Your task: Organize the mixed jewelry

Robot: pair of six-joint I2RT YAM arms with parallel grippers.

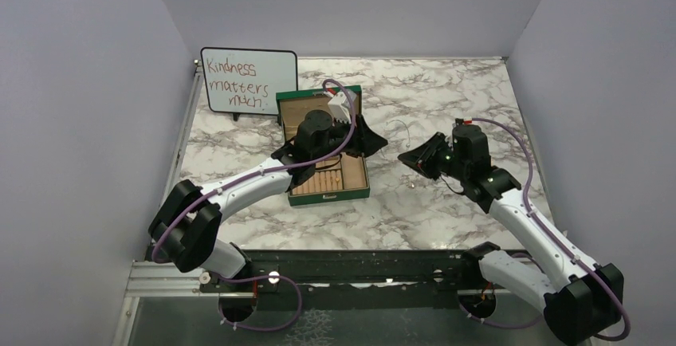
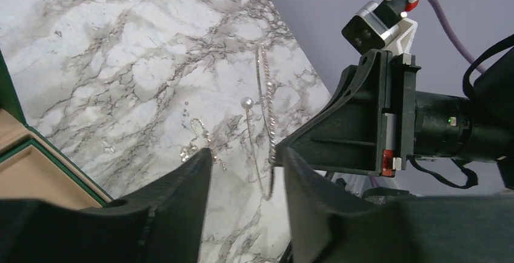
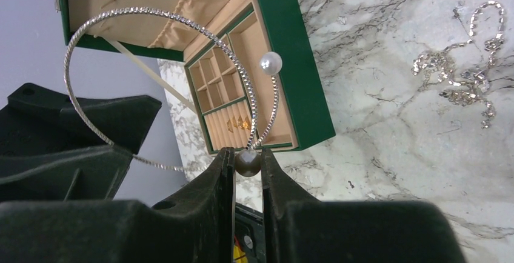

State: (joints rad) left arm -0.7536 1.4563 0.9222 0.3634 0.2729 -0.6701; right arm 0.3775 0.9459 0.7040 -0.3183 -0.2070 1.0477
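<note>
Bangle (image 3: 270, 63) pinched by right end effector (image 3: 247, 159), beside left end effector (image 2: 245, 155).

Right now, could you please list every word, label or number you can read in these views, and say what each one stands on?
"Kindness matters much." - handwritten in red on the whiteboard.
Pale mark on the front wall of the box: too small to read.
Both wrist views: no text to be seen.
</note>
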